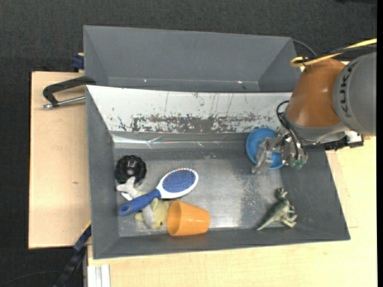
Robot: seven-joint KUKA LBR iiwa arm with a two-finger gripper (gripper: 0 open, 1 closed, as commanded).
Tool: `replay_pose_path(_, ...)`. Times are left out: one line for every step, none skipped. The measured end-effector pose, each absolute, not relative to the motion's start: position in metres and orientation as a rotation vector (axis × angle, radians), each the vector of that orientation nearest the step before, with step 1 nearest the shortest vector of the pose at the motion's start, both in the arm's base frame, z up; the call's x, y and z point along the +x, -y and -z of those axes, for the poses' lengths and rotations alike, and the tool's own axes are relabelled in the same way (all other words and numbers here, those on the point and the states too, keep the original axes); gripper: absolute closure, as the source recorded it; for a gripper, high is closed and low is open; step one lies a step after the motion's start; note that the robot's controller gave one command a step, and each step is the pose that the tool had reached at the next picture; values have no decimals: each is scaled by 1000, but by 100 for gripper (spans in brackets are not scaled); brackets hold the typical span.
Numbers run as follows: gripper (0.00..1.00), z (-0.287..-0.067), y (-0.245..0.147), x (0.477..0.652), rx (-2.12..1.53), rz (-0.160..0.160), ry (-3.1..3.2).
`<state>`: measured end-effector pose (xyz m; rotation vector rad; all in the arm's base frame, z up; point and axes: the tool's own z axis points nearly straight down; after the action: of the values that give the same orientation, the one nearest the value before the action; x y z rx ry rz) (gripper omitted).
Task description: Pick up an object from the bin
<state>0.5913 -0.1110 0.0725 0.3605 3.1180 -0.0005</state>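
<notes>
Blue round thing, far right of bin: looks smooth, hard, light, probably slippery. Fingers spread over it. You want grip across widest part, squarely.

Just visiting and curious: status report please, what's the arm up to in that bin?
End effector low in grey metal bin, back right, over round blue object. Green toy dinosaur nearby, apart. Path looks clear.

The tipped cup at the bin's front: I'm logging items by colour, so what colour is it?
Orange all over; the cup shows plainly in the camera view.
</notes>
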Motion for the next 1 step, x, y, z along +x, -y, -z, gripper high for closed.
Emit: replay_pose_path(100,-138,111,594,358,0,-3109)
